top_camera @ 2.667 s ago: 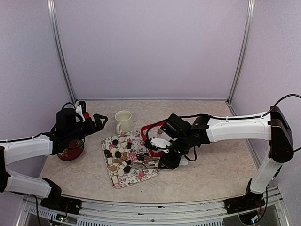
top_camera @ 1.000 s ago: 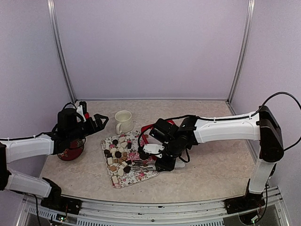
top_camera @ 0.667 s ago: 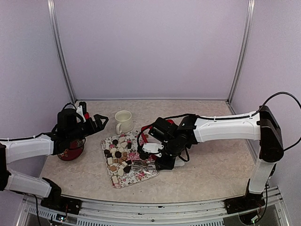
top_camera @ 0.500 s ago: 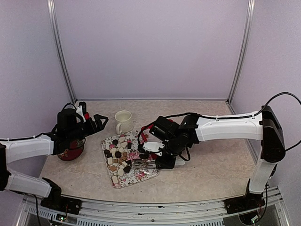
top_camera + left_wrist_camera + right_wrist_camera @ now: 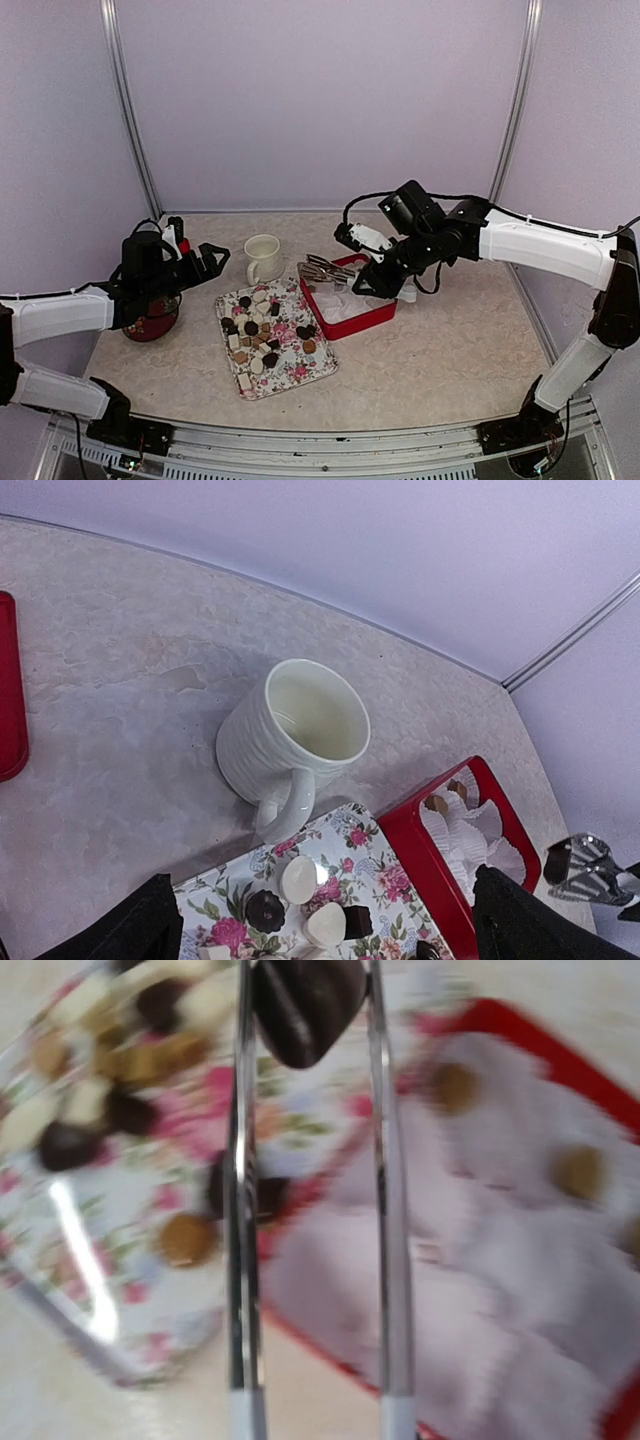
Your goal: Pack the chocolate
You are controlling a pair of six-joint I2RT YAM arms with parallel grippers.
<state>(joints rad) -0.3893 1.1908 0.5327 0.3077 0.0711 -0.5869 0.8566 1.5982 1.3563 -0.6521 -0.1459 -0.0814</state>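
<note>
Right gripper (image 5: pixel 368 280): lifted from tray (image 5: pixel 300 375) to over red box (image 5: pixel 350 322); jaws clamped on tongs (image 5: pixel 325 268), dark chocolate (image 5: pixel 305 1000) pinched at tips ahead of jaws, due for release. Left gripper (image 5: pixel 210 258): jaws apart, empty.

The left arm (image 5: pixel 60 312) and right arm (image 5: pixel 540 245) are clad in smooth white shells joined by black joints. A thin black cable (image 5: pixel 362 196) is looped at the right wrist; the left gripper (image 5: pixel 212 258) is black.
</note>
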